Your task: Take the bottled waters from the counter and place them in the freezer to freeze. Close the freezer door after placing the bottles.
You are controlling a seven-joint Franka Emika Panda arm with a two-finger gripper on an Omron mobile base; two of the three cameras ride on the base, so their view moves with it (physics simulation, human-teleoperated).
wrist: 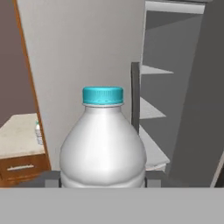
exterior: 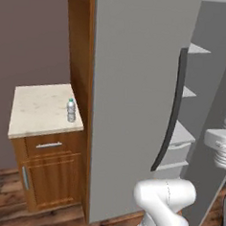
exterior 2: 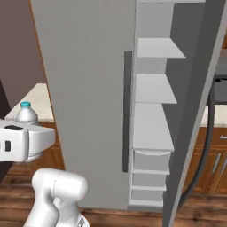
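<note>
Gripper clamped on a water bottle, upright, teal cap up, held in front of the open freezer; fingertips mostly hidden behind the bottle. Freezer door swung wide. Second bottle stands near the counter's right edge, beside the wood panel.
</note>
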